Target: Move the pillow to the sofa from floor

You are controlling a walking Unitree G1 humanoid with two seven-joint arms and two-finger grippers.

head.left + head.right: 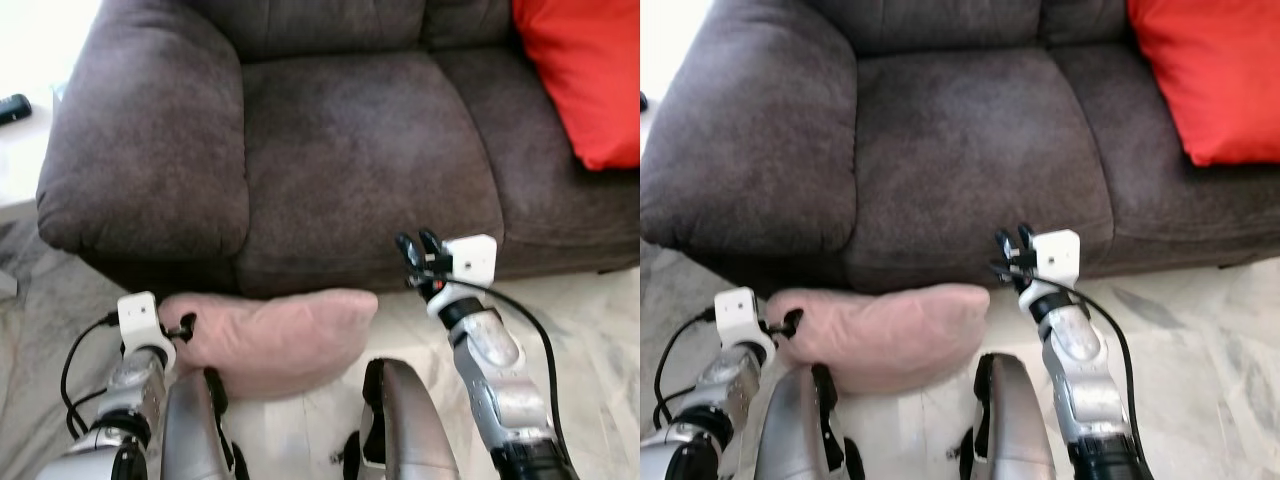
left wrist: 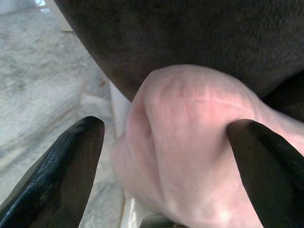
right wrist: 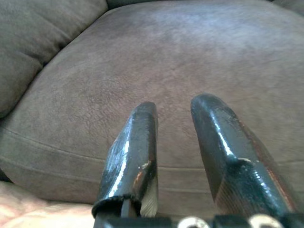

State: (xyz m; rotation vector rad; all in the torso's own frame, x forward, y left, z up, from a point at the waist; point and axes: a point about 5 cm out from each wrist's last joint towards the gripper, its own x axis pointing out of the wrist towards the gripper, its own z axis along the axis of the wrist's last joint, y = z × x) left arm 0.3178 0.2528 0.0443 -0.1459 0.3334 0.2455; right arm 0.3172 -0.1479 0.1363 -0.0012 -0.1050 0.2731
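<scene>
A pale pink pillow (image 1: 275, 340) lies on the floor against the front of the dark brown sofa (image 1: 340, 150). My left gripper (image 1: 185, 325) is at the pillow's left end. In the left wrist view it (image 2: 166, 126) is wide open, the pillow's end (image 2: 190, 142) bulging between the fingers and one finger (image 2: 261, 161) touching it. My right gripper (image 1: 420, 246) is raised before the seat cushion's front edge, above the pillow's right end and apart from it. Its fingers (image 3: 137, 147) stand slightly apart and hold nothing.
A red cushion (image 1: 590, 70) leans at the sofa's right end. The sofa's wide armrest (image 1: 140, 150) is on the left, with a black object (image 1: 14, 107) on a white surface beyond it. My knees (image 1: 400, 420) are just behind the pillow. Marble floor (image 1: 590, 320) lies to the right.
</scene>
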